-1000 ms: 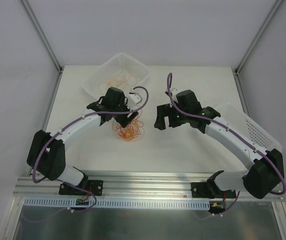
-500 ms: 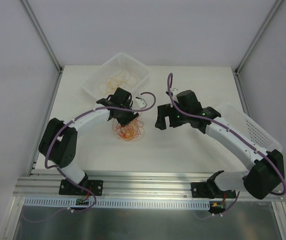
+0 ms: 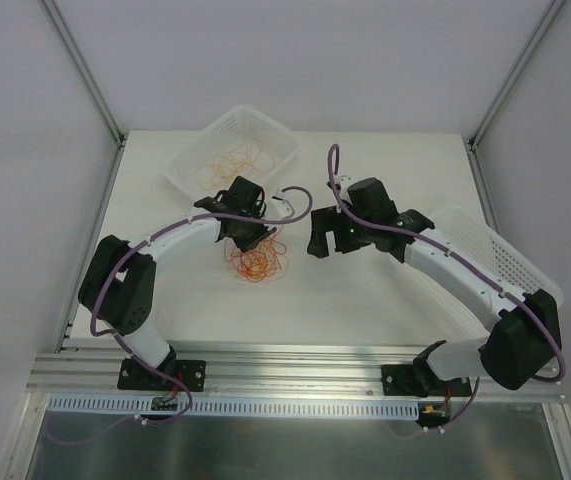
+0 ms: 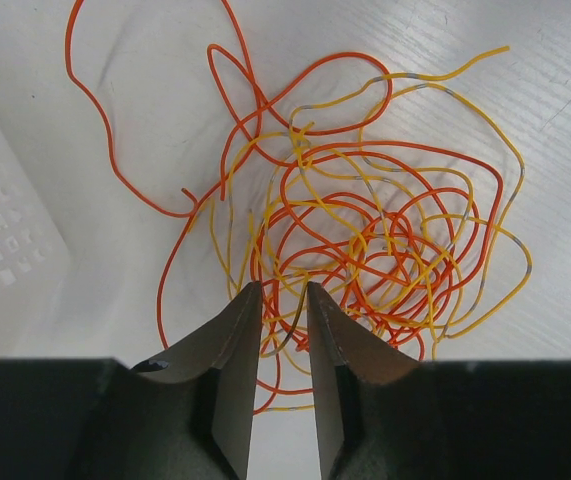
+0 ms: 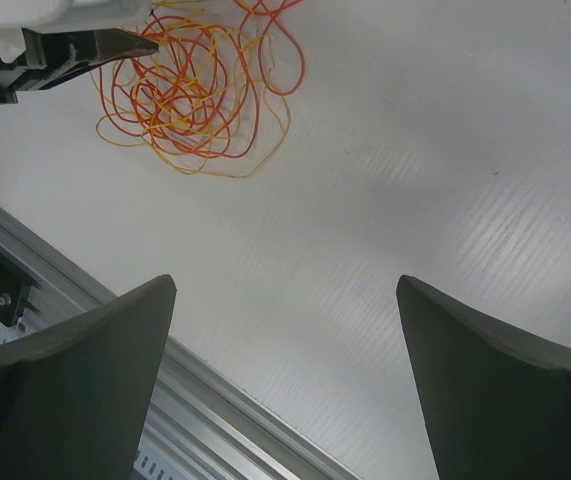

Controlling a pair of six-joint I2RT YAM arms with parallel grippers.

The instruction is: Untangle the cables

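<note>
Compared with a second ago, the left arm has folded: its elbow has moved up and to the right, and the left hand [image 3: 248, 232] now sits lower at the far edge of the pile. The right arm has shifted only a little to the left. The pile itself lies where it was.

The cables [image 3: 257, 262] are a loose bundle of orange, red and yellow loops on the white worktop [image 3: 365, 300], just in front of the basket [image 3: 265, 118] at the far left. This basket also holds some thin orange strands. A second basket [image 3: 495, 250] stands at the right edge, partly under the right arm. In front of the pile and to its right the worktop is bare up to the metal rail [image 3: 295, 375].

In the left wrist view the left hand [image 4: 281, 290] has its fingers drawn close, with only a narrow gap. A few strands of the cables [image 4: 365, 230] run into this gap, but the fingers do not visibly press on them. The right hand [image 5: 285, 285] is spread wide, holds nothing and hangs to the right of the cables [image 5: 190, 90], apart from them.
</note>
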